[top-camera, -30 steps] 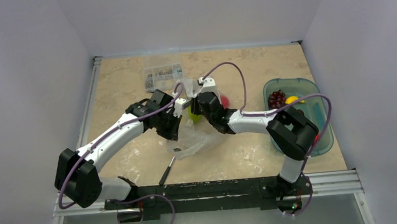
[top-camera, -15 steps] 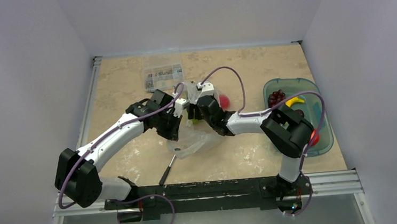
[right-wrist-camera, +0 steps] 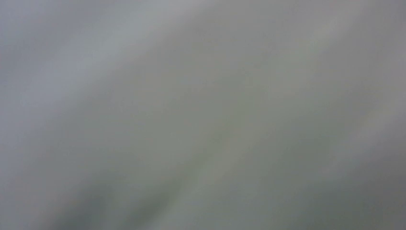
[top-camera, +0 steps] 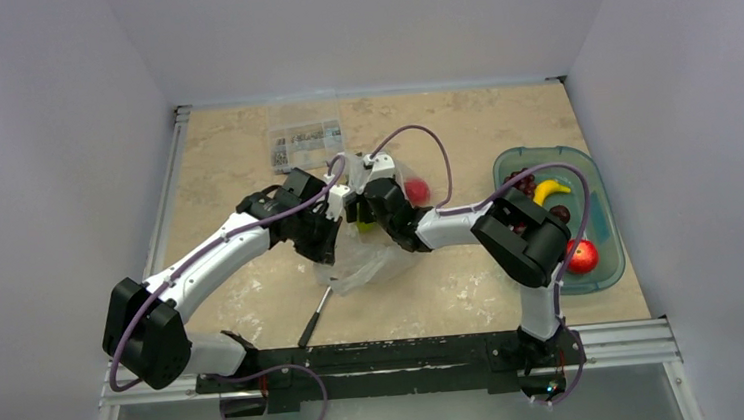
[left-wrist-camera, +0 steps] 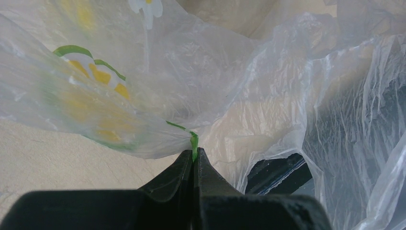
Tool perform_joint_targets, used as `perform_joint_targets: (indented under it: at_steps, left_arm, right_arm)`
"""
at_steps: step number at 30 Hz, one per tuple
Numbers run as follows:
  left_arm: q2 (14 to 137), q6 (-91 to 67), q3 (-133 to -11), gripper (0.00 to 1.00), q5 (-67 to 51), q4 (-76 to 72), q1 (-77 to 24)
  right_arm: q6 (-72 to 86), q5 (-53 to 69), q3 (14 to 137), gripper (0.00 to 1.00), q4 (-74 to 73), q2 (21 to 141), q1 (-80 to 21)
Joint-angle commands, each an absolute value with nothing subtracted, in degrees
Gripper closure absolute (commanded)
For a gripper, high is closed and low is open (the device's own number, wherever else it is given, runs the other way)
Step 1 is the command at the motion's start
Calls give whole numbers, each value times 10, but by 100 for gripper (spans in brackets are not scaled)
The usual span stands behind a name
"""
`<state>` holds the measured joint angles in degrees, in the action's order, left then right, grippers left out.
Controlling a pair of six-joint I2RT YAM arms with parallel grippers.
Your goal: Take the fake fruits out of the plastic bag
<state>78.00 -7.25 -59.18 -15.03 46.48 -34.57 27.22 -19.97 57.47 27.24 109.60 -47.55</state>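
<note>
The step in hand is judged to be the reach into the bag for another fruit. A fold of the thin, crinkly, transparent plastic bag [left-wrist-camera: 268, 91], printed with yellow-and-white flowers, is pinched between the fully closed jaws of the left claw [left-wrist-camera: 194, 155]. The bag's mouth is thereby held raised above the beige marbled worktop [top-camera: 233, 151], near its middle.

From above, the right claw [top-camera: 364, 211] is seen pushed into that mouth, just beside the left one. Its own camera is filled with a grey blur, presumably film against the lens. How far its jaws stand apart, and whether anything is held between them, cannot be told.

Two fruits are made out inside the bag: a round glossy red fruit [top-camera: 415, 191] at the far side and a pale green fruit [top-camera: 365, 227] directly by the right claw. A yellow plastic banana [top-camera: 548, 190] and a red apple-shaped fruit [top-camera: 581, 255] lie in the teal translucent plastic tray [top-camera: 599, 214] at the right of the worktop, well apart from the bag. The task is therefore judged partly done.

For the next move, the green fruit is probably to be enclosed by the right claw with no film gathered in. It is then to be drawn out through the mouth, with the left pinch maintained so that the bag is not dragged along.
</note>
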Motion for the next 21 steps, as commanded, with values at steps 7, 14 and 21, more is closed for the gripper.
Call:
perform_joint_targets:
  at_steps: [7, 14, 21]
  left_arm:
    - [770, -63, -614, 100, -147, 464, -350]
    - [770, -64, -612, 100, -138, 458, -349]
    - [785, -61, -616, 100, -119, 466, -349]
  right_arm:
    - [270, -196, 548, 16, 235, 1075, -474]
    - [285, -193, 537, 17, 246, 1098, -473]
    - [269, -198, 546, 37, 242, 1069, -471]
